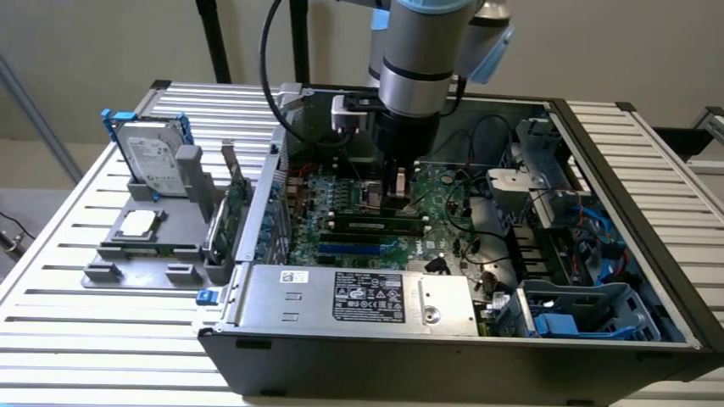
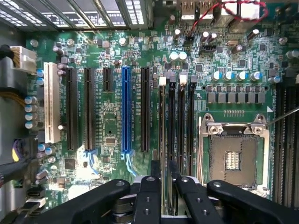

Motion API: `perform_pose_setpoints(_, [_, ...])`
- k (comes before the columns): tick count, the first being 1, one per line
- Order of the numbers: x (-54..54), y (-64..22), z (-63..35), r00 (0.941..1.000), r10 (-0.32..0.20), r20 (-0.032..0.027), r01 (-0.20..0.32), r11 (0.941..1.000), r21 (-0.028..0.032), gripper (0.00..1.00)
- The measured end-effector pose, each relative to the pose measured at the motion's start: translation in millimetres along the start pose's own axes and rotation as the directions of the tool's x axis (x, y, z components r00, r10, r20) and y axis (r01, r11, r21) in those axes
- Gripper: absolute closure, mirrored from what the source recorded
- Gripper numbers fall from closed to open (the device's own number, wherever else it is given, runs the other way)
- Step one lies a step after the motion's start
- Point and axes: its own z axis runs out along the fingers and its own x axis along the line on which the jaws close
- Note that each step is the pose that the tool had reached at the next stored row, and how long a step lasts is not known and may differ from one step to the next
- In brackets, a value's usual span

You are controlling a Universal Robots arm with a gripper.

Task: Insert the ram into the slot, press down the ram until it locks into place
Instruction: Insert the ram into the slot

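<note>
Well off toward the exterior view's left of the hand [image 1: 398,193], a grey fixture [image 1: 147,250] sits on the slatted tabletop [image 1: 68,331], carrying an upright hard drive [image 1: 153,163] in a blue bracket and a CPU chip [image 1: 139,223] lying flat. Closer in, an expansion card [image 1: 236,212] stands just outside the open computer case [image 1: 453,356]. The hand itself is down inside the case over the motherboard [image 1: 339,237], its two black fingers [image 2: 148,196] nearly closed on the thin edge of the ram [image 2: 161,140]. In the wrist view the ram runs straight out from between the fingers, standing edge-on in the slot [image 2: 163,84] at the near side of the bank of black memory sockets; whether its end clips have locked cannot be told. Just beyond that bank lies the square metal CPU socket [image 2: 232,154]. On the hand's other side are the blue slot [image 2: 125,112] and a white slot [image 2: 51,102]. Toward the exterior view's right of the hand are drive cages [image 1: 565,203] and loose cables [image 1: 599,246].
</note>
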Motion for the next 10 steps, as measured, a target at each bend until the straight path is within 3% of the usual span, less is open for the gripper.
perform_pose_setpoints(4, [0.2, 0.6, -4.8, 1.0000, 0.000, 0.0003, 0.000, 1.0000, -0.0028, 0.79])
perform_pose_setpoints(6, [0.2, 0.6, -4.9, 1.0000, 0.000, 0.0003, 0.000, 1.0000, -0.0029, 0.88])
perform_pose_setpoints(10, [0.2, 0.6, -5.0, 1.0000, 0.000, 0.0001, 0.000, 1.0000, -0.0031, 0.89])
